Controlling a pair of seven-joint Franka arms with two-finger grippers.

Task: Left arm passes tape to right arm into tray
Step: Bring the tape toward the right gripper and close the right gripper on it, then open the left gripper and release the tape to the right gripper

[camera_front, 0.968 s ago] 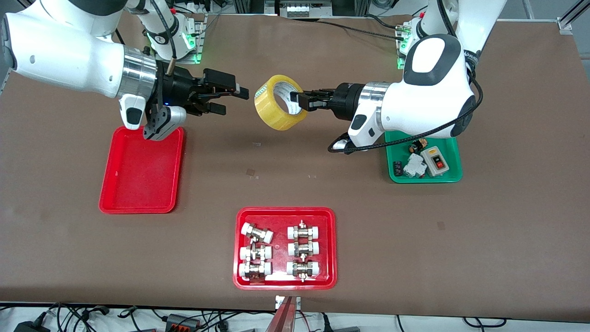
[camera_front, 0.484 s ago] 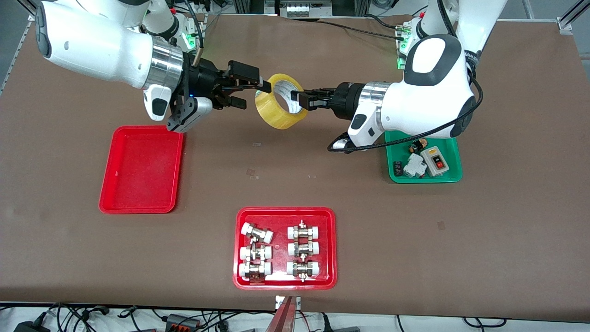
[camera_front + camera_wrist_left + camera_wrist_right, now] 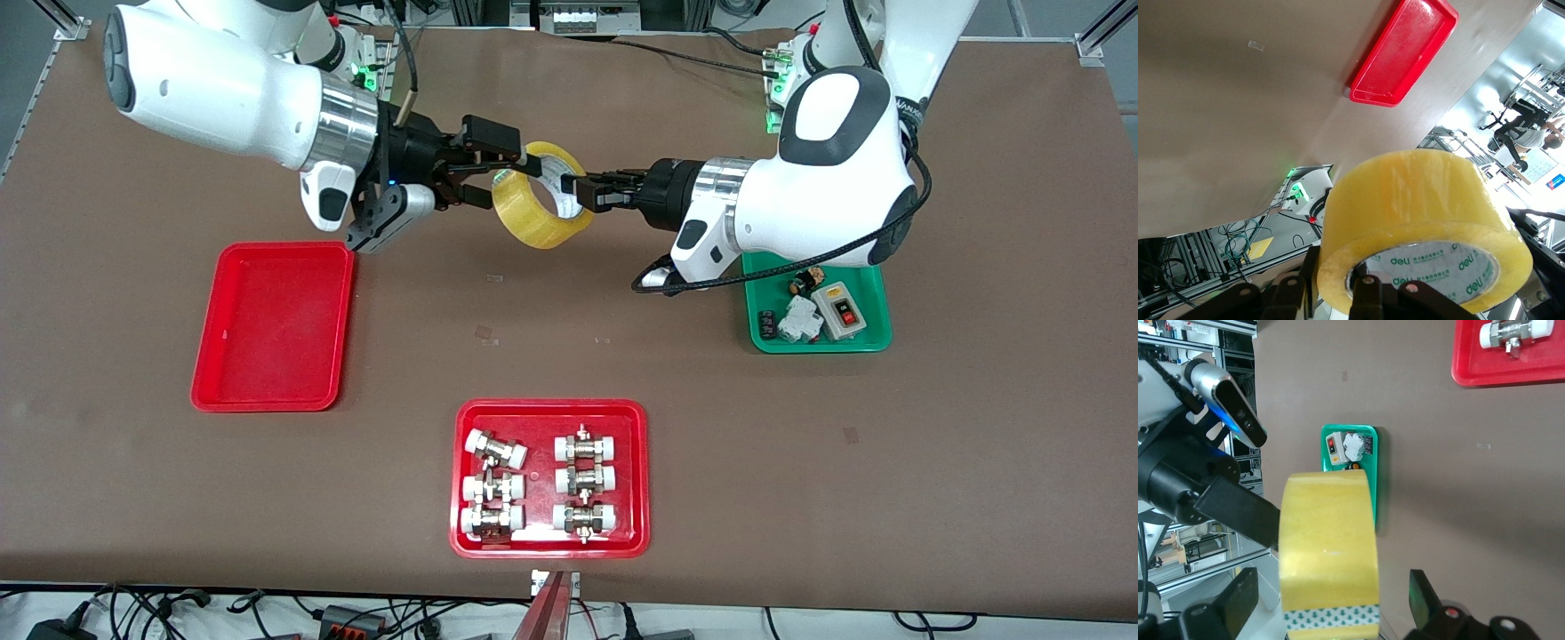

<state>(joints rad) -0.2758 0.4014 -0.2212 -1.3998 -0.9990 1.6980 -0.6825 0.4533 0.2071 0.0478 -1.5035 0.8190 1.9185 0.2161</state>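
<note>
**A:** Where are we seeing the tape (image 3: 539, 197) at this moment?

**B:** We are seeing it up in the air over the bare brown table (image 3: 569, 338), between the two grippers. The left gripper (image 3: 576, 190) is clenching one wall of the roll, with one finger inside the pale core and the other outside.

**A:** And the right gripper (image 3: 502, 173)?

**B:** We are finding it spread wide, with its fingers (image 3: 1238, 597) standing on either side of the roll. In the right wrist view we are seeing gaps between the fingers and the yellow band, so it is not pressing on the roll.

**A:** Where is the tray (image 3: 274, 325) lying?

**B:** We are seeing it toward the right arm's end of the table, nearer to the front camera than the right gripper, with nothing in it.

**A:** What else are we noticing?

**B:** A green tray (image 3: 819, 341) is sitting under the left arm, holding a few small electrical parts. A second red tray (image 3: 549, 478) of metal fittings is lying nearest the front camera.
</note>
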